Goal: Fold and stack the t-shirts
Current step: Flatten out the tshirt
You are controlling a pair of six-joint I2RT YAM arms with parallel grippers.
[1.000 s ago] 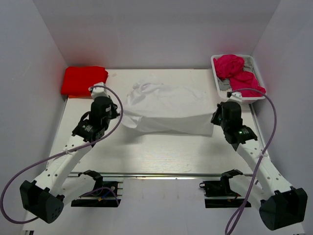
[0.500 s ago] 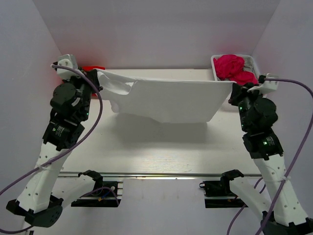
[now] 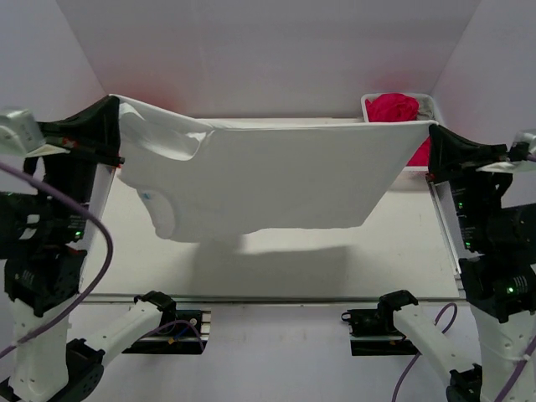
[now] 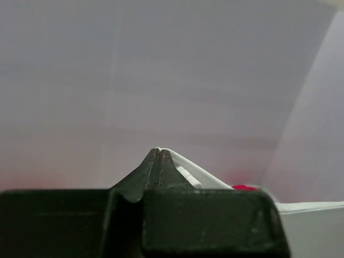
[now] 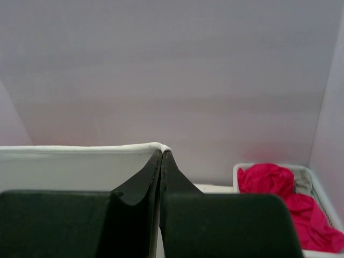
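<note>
Over pale counter, holds white t-shirt raised and stretched wide, left of wire basket, where a second ago sagged low; seems ready to lay flat for folding. Pinches its top corners with left end effector and right end effector, both clamped. Leaves magenta t-shirts heaped inside basket.

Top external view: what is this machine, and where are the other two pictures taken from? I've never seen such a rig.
Two robot arms stand at the table's near edge. The top picture looks down from above and behind them; the other two come from a camera on each wrist, looking along its fingers. The left hand and right hand each pinch a corner of a white t-shirt, holding it stretched in the air over the table. At the far right, a white wire basket holds magenta-pink t-shirts.
</note>
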